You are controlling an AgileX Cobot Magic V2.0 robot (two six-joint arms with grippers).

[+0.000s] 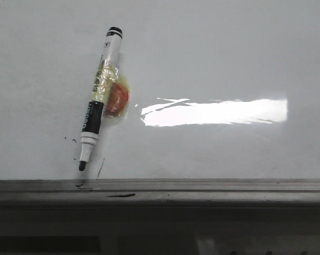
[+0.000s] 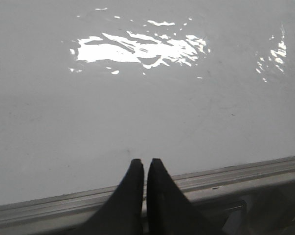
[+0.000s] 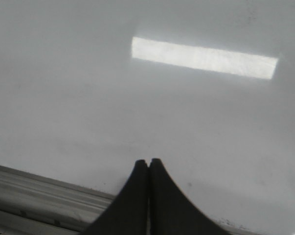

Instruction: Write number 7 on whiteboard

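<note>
Whiteboard [image 1: 213, 58] fills most of the front view, glossy white-grey, bright rectangular glare [image 1: 215, 112] right of centre, grey metal edge rail [image 1: 202, 187] along its near side. No number 7 on it, surface unwritten apart from stray marks. Black-and-white marker [image 1: 98, 99] lies flat on the board left of centre, uncapped, tip toward the rail, black end cap away from it. Clear tape wraps its middle and a small red-orange piece [image 1: 118, 99] sits stuck against its right side. Few black ink flecks [image 1: 74, 141] and a short thin line [image 1: 100, 169] near the tip, one dark smear [image 1: 121, 195] on the rail. Left gripper [image 2: 145, 162] over the board by the rail, fingers nearly together, narrow slit, holding nothing. Right gripper [image 3: 148, 162] over the board, fingers pressed together, empty.
</note>
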